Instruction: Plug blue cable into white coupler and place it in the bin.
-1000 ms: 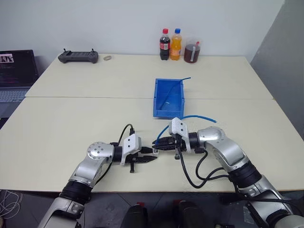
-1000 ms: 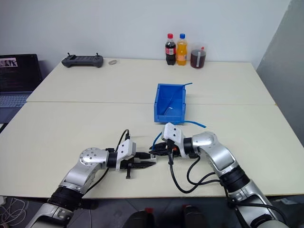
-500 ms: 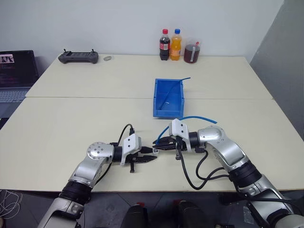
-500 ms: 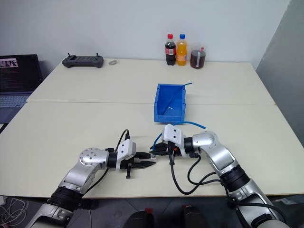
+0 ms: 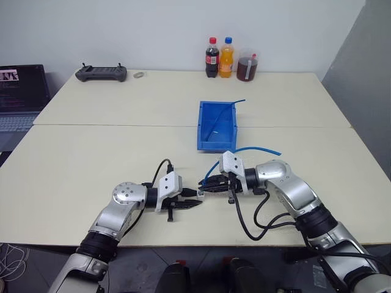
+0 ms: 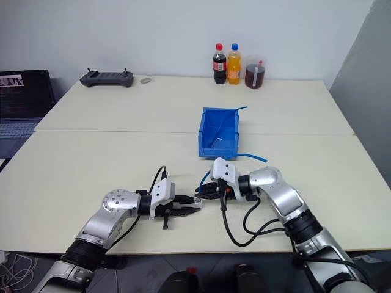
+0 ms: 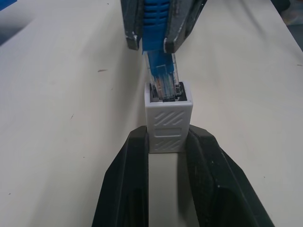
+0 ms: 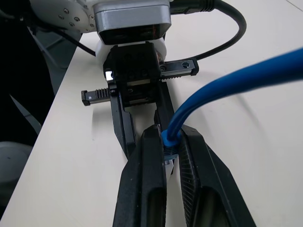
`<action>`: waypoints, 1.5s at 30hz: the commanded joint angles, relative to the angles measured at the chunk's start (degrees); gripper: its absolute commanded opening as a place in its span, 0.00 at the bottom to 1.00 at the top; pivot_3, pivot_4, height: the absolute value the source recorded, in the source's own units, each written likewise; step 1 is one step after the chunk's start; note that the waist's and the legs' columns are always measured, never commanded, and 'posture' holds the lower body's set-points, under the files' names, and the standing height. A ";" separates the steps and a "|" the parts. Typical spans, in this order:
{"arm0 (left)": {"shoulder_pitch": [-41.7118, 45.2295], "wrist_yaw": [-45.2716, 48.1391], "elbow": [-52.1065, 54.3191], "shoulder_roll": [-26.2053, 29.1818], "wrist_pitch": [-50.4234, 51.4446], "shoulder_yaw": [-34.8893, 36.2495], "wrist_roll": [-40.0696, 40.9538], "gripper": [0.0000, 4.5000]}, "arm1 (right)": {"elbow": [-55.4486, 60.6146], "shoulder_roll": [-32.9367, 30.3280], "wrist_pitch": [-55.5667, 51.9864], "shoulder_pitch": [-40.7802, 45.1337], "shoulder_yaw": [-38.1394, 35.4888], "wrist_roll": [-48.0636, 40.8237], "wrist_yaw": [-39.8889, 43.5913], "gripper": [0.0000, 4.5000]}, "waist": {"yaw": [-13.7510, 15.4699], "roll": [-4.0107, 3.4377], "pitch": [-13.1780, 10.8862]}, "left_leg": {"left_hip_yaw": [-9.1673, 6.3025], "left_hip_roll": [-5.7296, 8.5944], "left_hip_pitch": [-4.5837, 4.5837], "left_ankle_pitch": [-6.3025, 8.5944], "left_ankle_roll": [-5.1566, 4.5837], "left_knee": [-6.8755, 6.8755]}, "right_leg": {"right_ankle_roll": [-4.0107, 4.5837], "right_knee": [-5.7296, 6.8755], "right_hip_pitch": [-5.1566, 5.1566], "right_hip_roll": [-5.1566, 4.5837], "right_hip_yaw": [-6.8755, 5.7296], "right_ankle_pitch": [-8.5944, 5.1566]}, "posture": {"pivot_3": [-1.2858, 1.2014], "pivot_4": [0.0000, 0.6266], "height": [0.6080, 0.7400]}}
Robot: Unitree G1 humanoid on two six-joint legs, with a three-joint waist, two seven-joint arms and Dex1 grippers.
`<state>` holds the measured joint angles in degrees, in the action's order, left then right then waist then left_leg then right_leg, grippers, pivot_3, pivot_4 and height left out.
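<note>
**A:** So where was the bot at in this one? Looked like the two arms were nose to nose over the front of the desk [image 5: 91, 152].

**B:** Yep, right in the plugging step. The left end effector [image 7: 166, 142] was clamped on the coupler [image 7: 167, 117], pinching it by its sides with the opening facing away. The right end effector [image 8: 169, 146] was squeezed shut on the cable [image 8: 227, 82] just behind the plug [image 7: 163, 78], and the clear tip sat in the mouth of the coupler. It didn't look fully seated though, most of the plug body was sticking out.

**A:** And the bin?

**B:** The bin [image 5: 217, 128] sat further back on the desk, just behind the right arm's wrist, with the loose run of the cable curving between it and the right arm.

**A:** So what did the next move need?

**B:** My guess: a straight push along the plug's axis until it clicked, with the left side holding firm so the coupler didn't slip. Then one side lets go and the other carries the joined piece over to the bin.
</note>
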<state>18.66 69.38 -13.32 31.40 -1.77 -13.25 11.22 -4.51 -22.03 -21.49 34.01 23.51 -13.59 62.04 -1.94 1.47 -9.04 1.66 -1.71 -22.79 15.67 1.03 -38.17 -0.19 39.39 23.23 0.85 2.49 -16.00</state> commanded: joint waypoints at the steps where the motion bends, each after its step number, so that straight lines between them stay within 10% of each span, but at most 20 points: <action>1: -1.06 1.50 0.31 1.40 -0.52 -0.82 -1.24 0.17 | -3.94 -0.42 -5.46 0.88 -4.74 1.13 -5.95 0.03 | 0.00 0.00 0.00 | -0.01 0.00 0.00 0.00 0.00 -0.02 | 0.00 0.04 0.00 0.00 -0.01 0.00 | 0.52 0.24 1.00; 32: -0.65 1.89 -0.23 1.65 -1.00 -0.86 -1.34 0.17 | -0.40 -0.65 4.57 -4.73 1.03 6.94 -7.43 0.03 | -0.15 0.01 0.09 | 0.02 -0.03 0.17 0.00 0.00 -0.01 | 0.01 0.19 -0.04 0.06 0.03 -0.02 | 0.52 0.24 1.00; 45: -0.74 2.47 -0.62 1.83 -1.68 -0.99 -1.42 0.17 | 12.71 -1.01 -10.93 -0.88 -6.64 -5.99 -5.54 0.03 | 0.02 0.00 0.08 | -0.01 0.00 -0.01 0.00 0.00 0.01 | 0.06 0.09 0.05 -0.01 -0.01 -0.04 | 0.52 0.24 1.00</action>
<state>18.19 70.87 -13.18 32.62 -3.49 -13.25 11.13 6.76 -23.62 -32.97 32.99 16.75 -19.34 57.11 -1.93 1.46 -8.96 1.63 -1.71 -22.79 15.67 1.02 -38.15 -0.12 39.48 23.28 0.85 2.47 -16.05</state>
